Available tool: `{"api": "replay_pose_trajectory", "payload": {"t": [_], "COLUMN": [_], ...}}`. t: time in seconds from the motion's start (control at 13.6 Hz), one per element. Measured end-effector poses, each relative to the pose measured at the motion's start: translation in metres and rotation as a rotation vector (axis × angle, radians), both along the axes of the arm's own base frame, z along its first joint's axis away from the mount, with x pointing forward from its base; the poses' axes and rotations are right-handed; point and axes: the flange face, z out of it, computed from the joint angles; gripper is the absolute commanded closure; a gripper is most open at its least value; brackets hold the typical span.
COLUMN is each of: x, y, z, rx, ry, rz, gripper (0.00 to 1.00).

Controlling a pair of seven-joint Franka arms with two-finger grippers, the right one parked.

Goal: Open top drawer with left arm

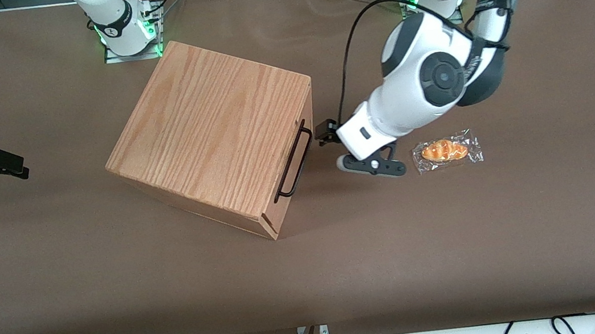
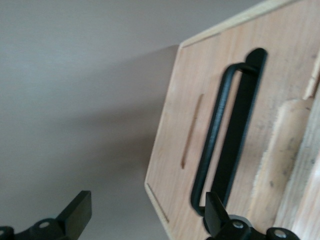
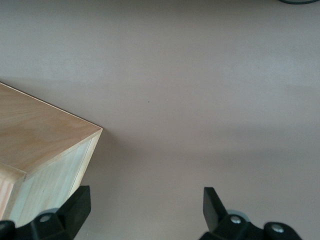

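Beside the cabinet: left arm reaches in, tool near the handle, fingers spread, gripping nothing.
Progress: top drawer looks shut, flush in the cabinet mid-worktop; grasp and pull remain.
Heading: drawer front faces the working arm.
Long axis: handle runs along the front, slanting toward the camera.
Nearby: wrapped bread.

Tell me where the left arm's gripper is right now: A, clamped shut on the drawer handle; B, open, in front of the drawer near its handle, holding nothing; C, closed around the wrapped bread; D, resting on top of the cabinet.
B: the gripper sits open in front of the top drawer, near the black handle, fingers spread with nothing between them.
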Motion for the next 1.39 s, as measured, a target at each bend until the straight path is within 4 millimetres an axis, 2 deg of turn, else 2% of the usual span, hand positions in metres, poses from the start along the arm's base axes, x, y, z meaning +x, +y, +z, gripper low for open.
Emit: {"api": "replay_pose_trajectory", "payload": {"t": [0.44, 0.73, 1.39], "x": [0.011, 0.005, 0.009], "y": [-0.017, -0.029, -0.033], "z": [-0.027, -0.027, -0.044], "rx": [-0.036, -0.041, -0.048], "ry": [-0.089, -0.096, -0.124], "rz": [-0.039, -0.056, -0.089], "gripper": [0.00, 0.00, 0.00]}}
